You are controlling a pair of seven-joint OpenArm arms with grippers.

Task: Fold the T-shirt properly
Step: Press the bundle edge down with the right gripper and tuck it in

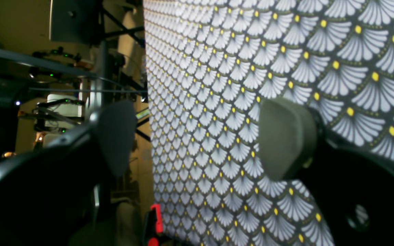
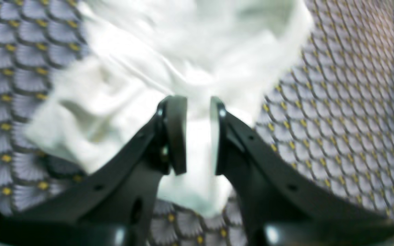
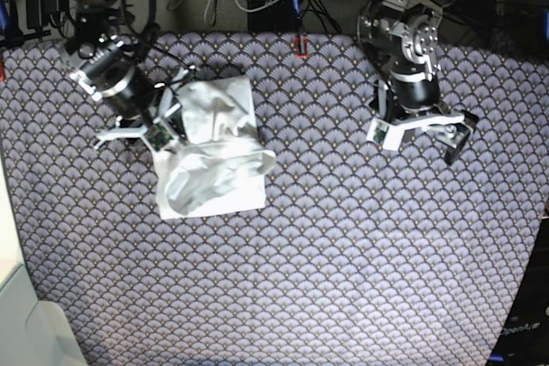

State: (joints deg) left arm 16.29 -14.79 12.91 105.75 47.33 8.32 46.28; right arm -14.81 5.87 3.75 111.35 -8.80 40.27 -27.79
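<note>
Crumpled white T-shirt [image 3: 214,156] (bunched, wrinkly)

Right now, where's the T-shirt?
Base view, upper left: the T-shirt lies crumpled on the patterned table, under the right claw, far from the left claw.

I see the T-shirt [image 2: 169,65] as soft, matt, wrinkled white cloth between my right gripper's [image 2: 198,135] glossy black plastic fingers [image 2: 176,133].
</note>
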